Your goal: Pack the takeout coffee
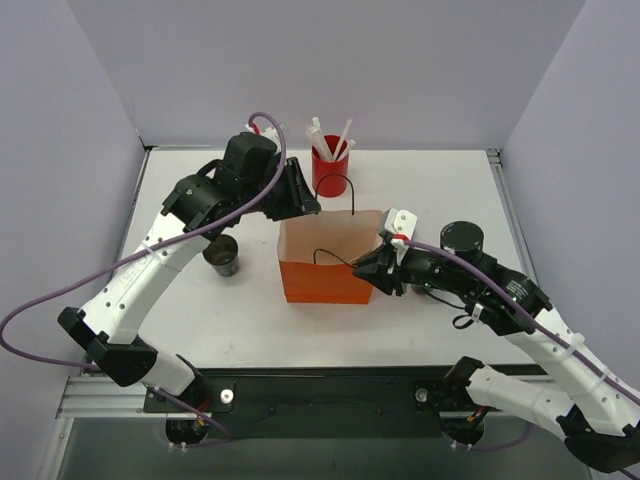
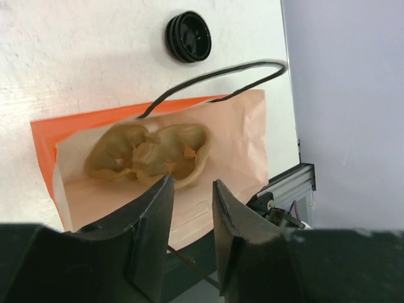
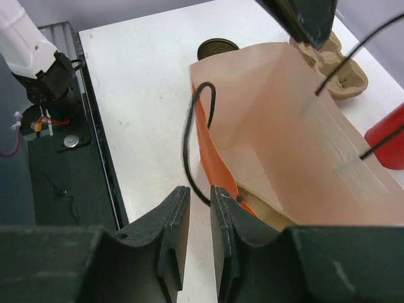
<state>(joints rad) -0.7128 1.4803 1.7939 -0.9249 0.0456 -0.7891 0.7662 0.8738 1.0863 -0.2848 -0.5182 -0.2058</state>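
Neither coffee was in the orange bag (image 1: 320, 282) yet. The first cup (image 1: 222, 256) stood on the table left of centre in the overhead view, near the bag. The second cup (image 2: 188, 36), lid up, sat at the top of the left wrist view, beyond the bag. I'd guess both were light, thin-walled and easy to crush or tip. A gentle side grip on the body below the rim, kept upright, looked safest.

The left gripper (image 2: 192, 183) hung over the bag's mouth, fingers a little apart and empty. The right gripper (image 3: 200, 192) sat at the bag's edge with its fingers nearly together. The black handle cord (image 3: 188, 139) ran to the gap, and I couldn't tell whether it was nipped.

The tabletop (image 1: 420, 330) was plain matte white, and the walls (image 1: 350, 70) around it were pale lilac.
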